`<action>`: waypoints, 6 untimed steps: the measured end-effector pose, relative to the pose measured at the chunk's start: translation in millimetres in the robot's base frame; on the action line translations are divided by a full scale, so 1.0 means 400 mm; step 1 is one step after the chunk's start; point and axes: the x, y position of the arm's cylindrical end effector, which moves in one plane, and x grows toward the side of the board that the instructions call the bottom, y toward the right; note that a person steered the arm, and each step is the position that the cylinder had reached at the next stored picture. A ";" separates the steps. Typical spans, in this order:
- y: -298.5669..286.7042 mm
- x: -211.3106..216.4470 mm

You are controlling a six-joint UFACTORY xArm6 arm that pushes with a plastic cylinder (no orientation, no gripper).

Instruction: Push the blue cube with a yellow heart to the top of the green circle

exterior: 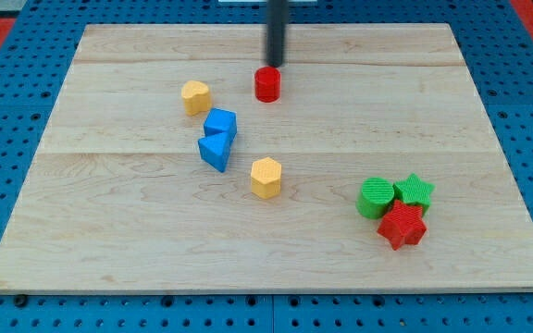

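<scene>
My tip (pixel 275 64), with no pincer to see, sits just at 12 o'clock of the red round block (pixel 266 83); the blue cube (pixel 220 123) touches the blue wedge (pixel 215 152), far from the green circle (pixel 375 198), so the wedge might get dragged along.

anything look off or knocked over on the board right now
Nothing stands out. All blocks sit flat on the wooden board; my tip is just above the red cylinder, and the green circle, green star and red star cluster together.
</scene>
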 end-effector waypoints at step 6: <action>-0.167 0.286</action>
